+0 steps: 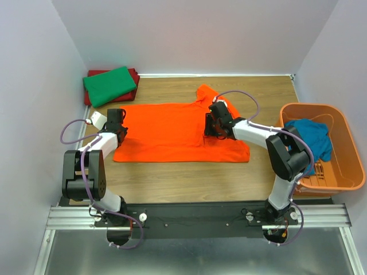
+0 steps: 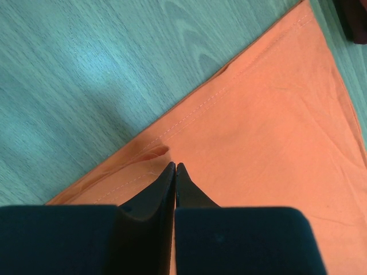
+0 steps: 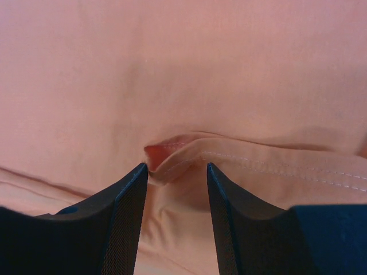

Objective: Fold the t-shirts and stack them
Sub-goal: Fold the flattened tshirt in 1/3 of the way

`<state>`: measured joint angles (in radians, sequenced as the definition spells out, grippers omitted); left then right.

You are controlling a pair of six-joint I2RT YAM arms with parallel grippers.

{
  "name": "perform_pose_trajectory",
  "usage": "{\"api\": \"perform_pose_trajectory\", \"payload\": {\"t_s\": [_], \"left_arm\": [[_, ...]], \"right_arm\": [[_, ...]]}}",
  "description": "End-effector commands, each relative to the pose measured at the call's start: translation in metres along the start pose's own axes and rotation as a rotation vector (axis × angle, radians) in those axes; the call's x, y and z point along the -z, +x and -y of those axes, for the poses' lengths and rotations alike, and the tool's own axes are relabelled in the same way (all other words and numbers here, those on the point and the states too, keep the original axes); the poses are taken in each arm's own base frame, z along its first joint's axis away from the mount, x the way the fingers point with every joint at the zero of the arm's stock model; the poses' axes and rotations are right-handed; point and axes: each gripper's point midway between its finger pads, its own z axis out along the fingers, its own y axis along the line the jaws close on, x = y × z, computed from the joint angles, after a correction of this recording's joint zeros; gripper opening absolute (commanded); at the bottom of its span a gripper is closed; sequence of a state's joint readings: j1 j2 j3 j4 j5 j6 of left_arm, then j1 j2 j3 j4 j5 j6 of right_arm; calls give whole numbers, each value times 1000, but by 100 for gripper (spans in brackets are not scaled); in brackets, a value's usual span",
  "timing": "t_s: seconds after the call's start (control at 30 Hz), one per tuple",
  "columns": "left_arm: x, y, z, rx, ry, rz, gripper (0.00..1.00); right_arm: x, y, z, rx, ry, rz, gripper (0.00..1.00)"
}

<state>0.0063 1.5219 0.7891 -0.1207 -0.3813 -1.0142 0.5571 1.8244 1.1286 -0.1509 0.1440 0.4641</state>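
While lying across the middle of the table (image 1: 172, 177), judged partly folded: orange t-shirt (image 1: 166, 134). Lies between the two arms, well apart from the other garments. Runs with long axis left to right in the overhead view, crosswise to both bases. Stitched hem at the left end; one sleeve projecting toward the far side near the right end, so top end judged to point right. Neck opening not made out.

Left gripper (image 2: 175, 167): resting at the hem edge, fingers closed tip to tip. Small raised lip of cloth just beside the tips; cannot tell if pinching cloth or merely pressing on it. Placement judged as an anchor at the hem end, ready for a lengthwise fold.

Right gripper (image 3: 176, 167): low over the cloth toward the right end, fingers roughly half open, straddling a puckered stitched edge. Nothing gripped yet. Position judged as lining up to nip that raised edge.

Elsewhere: green t-shirt (image 1: 110, 85), folded, resting on dark red t-shirt (image 1: 135, 74) at the far left corner, judged the stack in progress. Teal blue t-shirt (image 1: 312, 137) crumpled in the orange basket (image 1: 351, 166) at the right, awaiting its turn.
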Motion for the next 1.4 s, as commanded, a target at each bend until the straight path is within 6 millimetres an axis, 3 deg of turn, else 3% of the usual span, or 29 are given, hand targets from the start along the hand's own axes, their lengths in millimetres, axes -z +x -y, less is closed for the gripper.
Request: {"api": "perform_pose_trajectory", "payload": {"t_s": [0.0,0.17,0.5,0.7,0.9,1.1,1.3,1.37], "left_arm": [[5,-3,2,1,20,14,9],[5,-3,3,2,20,13,9],[5,-4,2,-4,19,15,9],[5,-4,2,-7,17,16,9],[5,-4,3,-5,20,15,9],[5,-3,1,-6,15,12,8],[4,-1,1,-8,16,9,8],[4,-1,0,-7,14,9,8]], "right_arm": [[-8,-6,-8,-11,-1,5,52],[-14,-8,-11,-4,6,10,45],[-17,-9,-27,13,-24,6,12],[-14,-14,-27,19,-7,27,1],[-10,-23,-34,40,-12,56,1],[-6,-34,-54,96,-43,87,1],[-19,-20,-52,116,-30,53,1],[-21,-18,-49,117,-14,52,8]]}}
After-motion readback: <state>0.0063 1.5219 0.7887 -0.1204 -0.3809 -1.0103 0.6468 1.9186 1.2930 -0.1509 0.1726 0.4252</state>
